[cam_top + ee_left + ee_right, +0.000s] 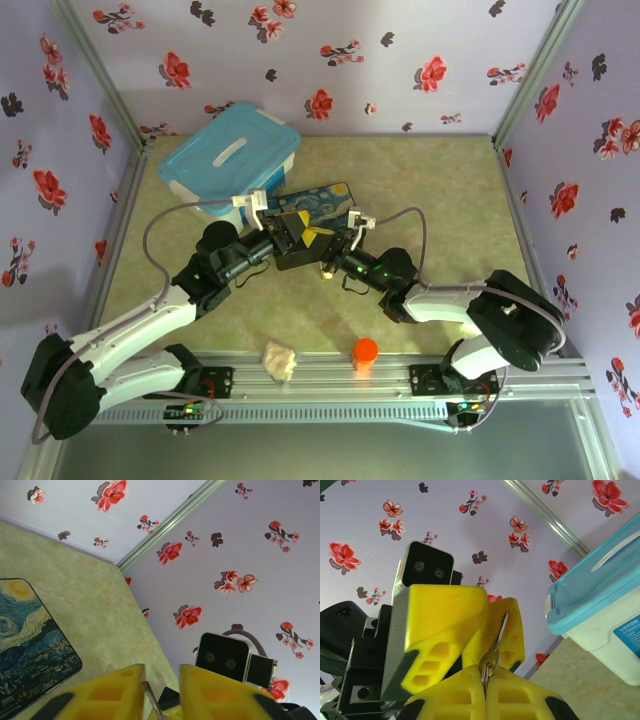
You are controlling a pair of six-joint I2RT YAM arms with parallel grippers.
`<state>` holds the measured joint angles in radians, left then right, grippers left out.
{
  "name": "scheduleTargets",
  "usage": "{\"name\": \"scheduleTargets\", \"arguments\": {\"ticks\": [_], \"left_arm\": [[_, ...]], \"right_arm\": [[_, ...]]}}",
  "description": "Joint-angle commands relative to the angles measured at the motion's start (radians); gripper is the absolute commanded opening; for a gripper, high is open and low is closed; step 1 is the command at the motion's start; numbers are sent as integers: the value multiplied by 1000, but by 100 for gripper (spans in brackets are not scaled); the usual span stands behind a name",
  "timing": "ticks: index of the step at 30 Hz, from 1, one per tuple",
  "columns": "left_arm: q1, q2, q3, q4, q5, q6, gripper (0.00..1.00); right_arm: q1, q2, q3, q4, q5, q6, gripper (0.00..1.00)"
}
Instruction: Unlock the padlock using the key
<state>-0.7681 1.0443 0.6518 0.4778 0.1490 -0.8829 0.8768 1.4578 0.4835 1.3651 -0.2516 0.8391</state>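
Floral walls enclose a green tabletop (pixel 440 200). Nearer than the painted box (pixel 325 195), well apart from it, stands an orange cap (pixel 366 352). Over the box's near edge, the right gripper (pixel 485 680) is clamped on the key (pixel 501 630). The left gripper (pixel 162 680) faces it, fingers narrowly parted. The padlock is hidden, so its grip cannot be told. Judged step: key insertion, which needs fine alignment. Beyond the box, a blue-lidded bin (pixel 232 155) limits room.

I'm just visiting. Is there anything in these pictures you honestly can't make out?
- Right wrist view: thin metal piece pinched in the right gripper: key or shackle, unclear; its base is buried between the fingers.
- Left wrist view: left gripper cut off by the bottom edge, so its grip is unclear.
- Top view: both grippers cover what they hold; the padlock is too small to pick out.
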Motion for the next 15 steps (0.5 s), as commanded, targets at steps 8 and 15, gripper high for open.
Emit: {"name": "scheduleTargets", "arguments": {"ticks": [8, 15], "left_arm": [[4, 7, 32, -2, 21, 16, 32], [3, 17, 41, 5, 39, 11, 1]], "right_arm": [[-3, 17, 29, 20, -44, -3, 0], [-5, 20, 21, 20, -21, -5, 0]]}}
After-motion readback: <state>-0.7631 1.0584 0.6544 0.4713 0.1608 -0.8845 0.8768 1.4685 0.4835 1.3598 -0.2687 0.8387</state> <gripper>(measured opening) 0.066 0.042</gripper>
